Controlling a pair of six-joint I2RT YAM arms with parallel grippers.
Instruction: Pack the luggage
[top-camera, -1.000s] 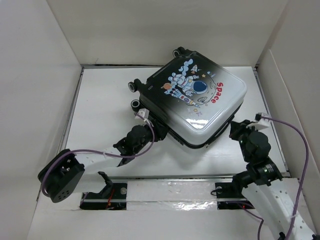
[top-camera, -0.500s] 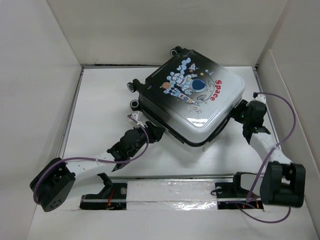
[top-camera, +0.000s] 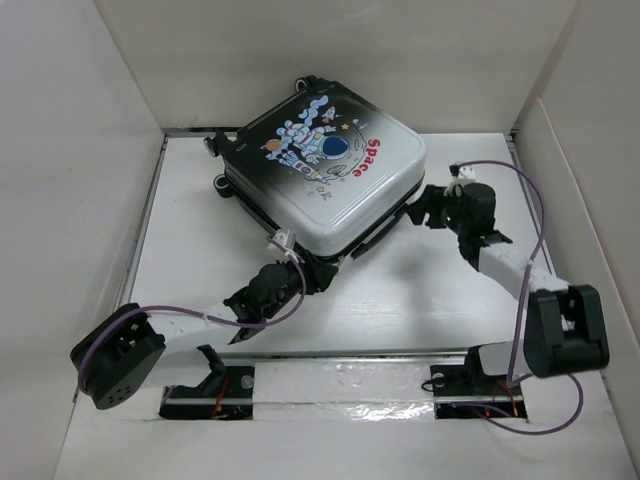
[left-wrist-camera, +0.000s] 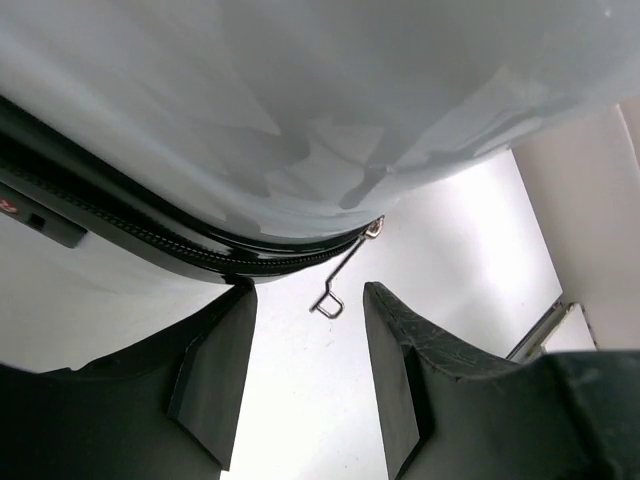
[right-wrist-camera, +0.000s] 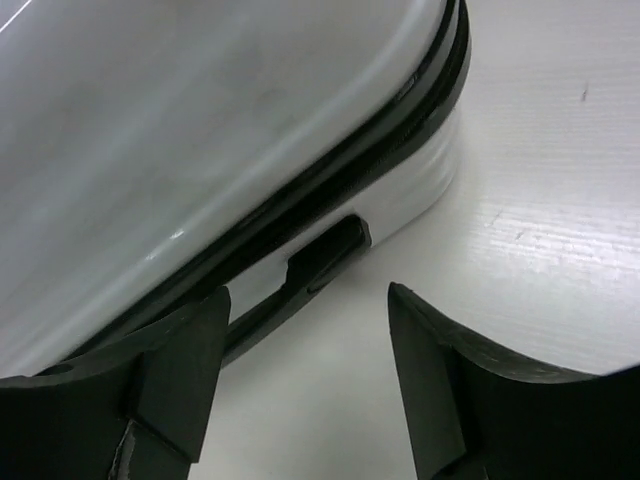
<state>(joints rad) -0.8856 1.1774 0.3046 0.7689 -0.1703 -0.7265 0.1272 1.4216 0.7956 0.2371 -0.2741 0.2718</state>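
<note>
The luggage (top-camera: 320, 170) lies flat and closed at the back of the white table, astronaut print and red "Space" facing up, wheels toward the back left. My left gripper (top-camera: 312, 270) sits at its near corner. In the left wrist view the jaws (left-wrist-camera: 308, 295) are open just below the shell (left-wrist-camera: 300, 100), and a thin metal zipper pull (left-wrist-camera: 338, 290) hangs between the fingertips, untouched. My right gripper (top-camera: 418, 208) is at the suitcase's right side, open (right-wrist-camera: 305, 300), with the black side handle (right-wrist-camera: 325, 262) just beyond its left finger.
White walls (top-camera: 80, 150) close in the table (top-camera: 200, 250) on the left, back and right. A metal rail (top-camera: 340, 385) with the arm bases runs along the near edge. Purple cables (top-camera: 530, 230) loop off both arms.
The luggage has slid and turned toward the back left. My right arm swung in to its right side and its gripper opened. My left gripper barely moved, and the near corner has slid to it.
</note>
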